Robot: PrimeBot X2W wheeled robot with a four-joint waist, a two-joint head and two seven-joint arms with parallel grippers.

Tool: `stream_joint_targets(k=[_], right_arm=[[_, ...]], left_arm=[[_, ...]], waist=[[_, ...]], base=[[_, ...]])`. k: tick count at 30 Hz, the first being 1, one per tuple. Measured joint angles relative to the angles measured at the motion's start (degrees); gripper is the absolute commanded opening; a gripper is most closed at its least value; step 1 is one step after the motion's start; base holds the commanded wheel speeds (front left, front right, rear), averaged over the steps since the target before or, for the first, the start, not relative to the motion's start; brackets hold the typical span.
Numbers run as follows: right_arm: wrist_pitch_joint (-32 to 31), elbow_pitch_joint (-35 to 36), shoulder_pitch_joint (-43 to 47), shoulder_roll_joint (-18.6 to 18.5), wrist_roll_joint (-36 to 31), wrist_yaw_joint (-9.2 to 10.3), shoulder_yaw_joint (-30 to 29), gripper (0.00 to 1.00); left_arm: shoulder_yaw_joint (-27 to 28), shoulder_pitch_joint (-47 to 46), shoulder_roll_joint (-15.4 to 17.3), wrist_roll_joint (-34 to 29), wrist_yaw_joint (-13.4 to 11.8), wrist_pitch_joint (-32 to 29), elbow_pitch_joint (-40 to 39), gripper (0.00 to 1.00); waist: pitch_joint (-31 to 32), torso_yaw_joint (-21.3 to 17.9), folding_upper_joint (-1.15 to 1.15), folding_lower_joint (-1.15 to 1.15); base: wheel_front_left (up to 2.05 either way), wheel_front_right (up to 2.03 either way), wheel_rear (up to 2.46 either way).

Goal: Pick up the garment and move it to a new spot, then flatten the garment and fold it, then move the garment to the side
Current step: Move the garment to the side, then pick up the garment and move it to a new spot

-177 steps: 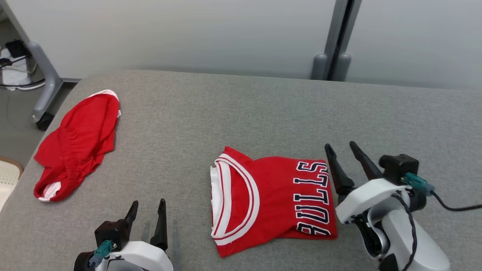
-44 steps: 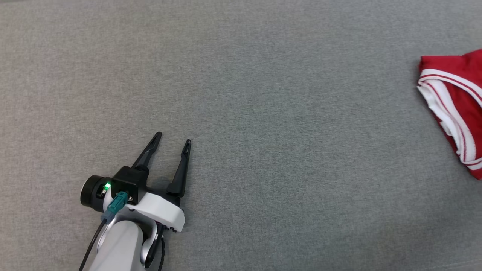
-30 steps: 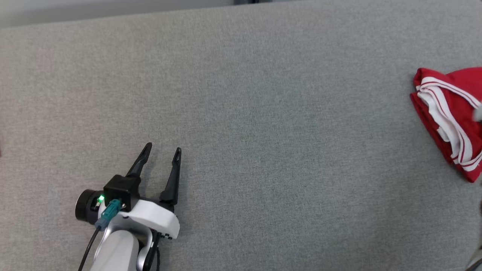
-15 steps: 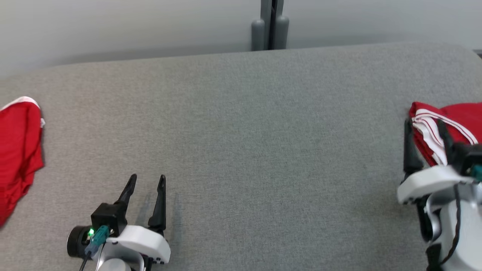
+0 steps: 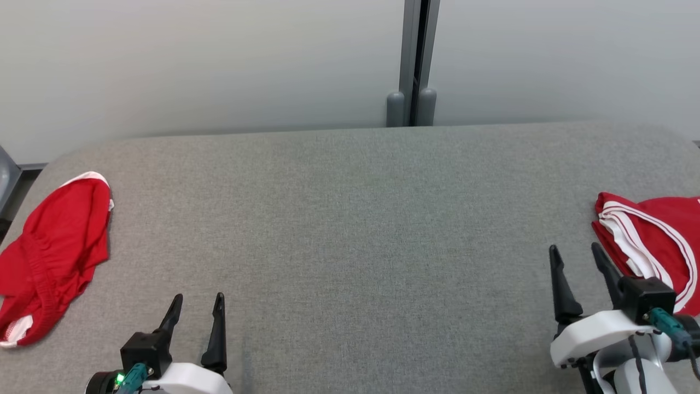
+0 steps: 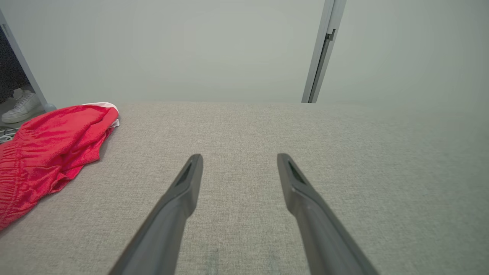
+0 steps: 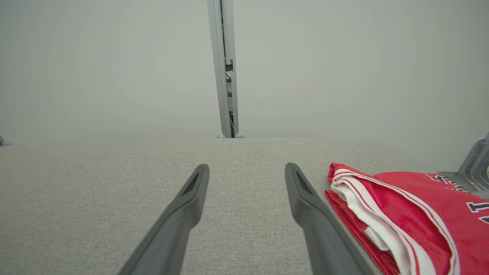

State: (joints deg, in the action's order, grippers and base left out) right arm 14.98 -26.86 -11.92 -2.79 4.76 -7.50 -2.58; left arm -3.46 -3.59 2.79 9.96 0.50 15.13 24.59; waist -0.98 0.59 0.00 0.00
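Grey cloth table [image 5: 350,219], pale wall [image 5: 219,65] behind; left hand [image 5: 198,296] and right hand [image 5: 574,246] spread, empty.

two red garments, two tools, one grey surface.
on the one surface [image 5: 350,230] there are two red garments: one folded jersey [image 5: 659,246] with white stripes at the right edge, and one pair of shorts [image 5: 52,262] at the left edge. there are two tools, the left tool [image 5: 198,298] and the right tool [image 5: 575,248], each with two dark fingers [image 5: 560,284], so four fingers in all. one small green light [image 5: 119,378] shines on the left tool. behind the surface stands one grey post [image 5: 414,54] with two round caps [image 5: 395,108] at its foot. the left wrist view shows one white shoe [image 6: 21,107] beyond the shorts.
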Motion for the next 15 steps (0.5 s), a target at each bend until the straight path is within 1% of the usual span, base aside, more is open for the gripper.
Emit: stream_joint_targets(k=[7,15], right_arm=[[0.0,-0.7,2.4,0.0,1.5,0.00,2.5,1.00],[0.0,-1.4,3.5,0.0,2.8,0.00,3.5,1.00]], left_arm=[[1.2,2.2,0.0,0.7,-0.5,0.0,0.3,1.00],[2.0,3.3,0.0,1.8,-0.7,0.0,0.6,1.00]], waist=[[2.7,0.2,0.00,0.00],[3.2,0.1,0.00,-0.01]], base=[[0.00,0.00,0.00],[0.00,0.00,0.00]])
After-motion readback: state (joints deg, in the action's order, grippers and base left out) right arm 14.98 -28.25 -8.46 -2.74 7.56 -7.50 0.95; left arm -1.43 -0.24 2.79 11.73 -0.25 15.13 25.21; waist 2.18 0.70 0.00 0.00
